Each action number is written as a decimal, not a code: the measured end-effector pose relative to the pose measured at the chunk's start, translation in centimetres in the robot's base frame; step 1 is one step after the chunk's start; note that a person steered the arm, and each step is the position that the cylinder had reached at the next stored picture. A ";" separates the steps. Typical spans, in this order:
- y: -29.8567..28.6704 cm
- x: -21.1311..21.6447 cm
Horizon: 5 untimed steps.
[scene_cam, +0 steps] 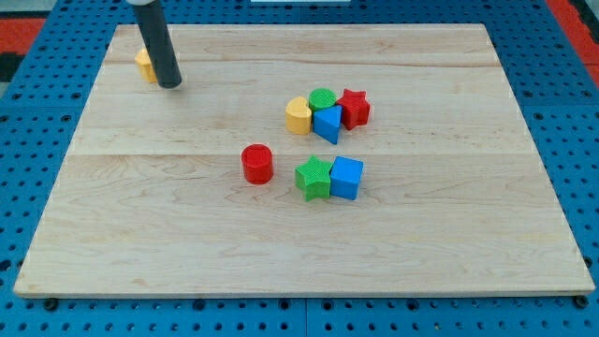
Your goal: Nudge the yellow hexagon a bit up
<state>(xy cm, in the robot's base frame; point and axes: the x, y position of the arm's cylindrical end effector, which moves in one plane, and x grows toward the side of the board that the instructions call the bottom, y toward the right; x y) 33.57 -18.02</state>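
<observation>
A yellow block (pixel 144 65), likely the hexagon, sits near the board's top left corner, mostly hidden behind my rod. My tip (pixel 169 85) rests on the board just to the right of and slightly below that block, touching or nearly touching it. A second yellow block (pixel 298 116) with a rounded top stands at the left end of a cluster near the middle of the board.
The cluster also holds a green cylinder (pixel 322 97), a red star (pixel 354 109) and a blue block (pixel 328 124). Below it lie a red cylinder (pixel 256 163), a green star (pixel 314 178) and a blue cube (pixel 346 178). The wooden board (pixel 140 234) lies on blue pegboard.
</observation>
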 end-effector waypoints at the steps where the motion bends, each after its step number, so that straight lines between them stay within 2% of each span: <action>1: 0.1 2.7; 3: -5.2 0.7; 5: -7.7 0.7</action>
<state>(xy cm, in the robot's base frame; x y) 34.24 -25.72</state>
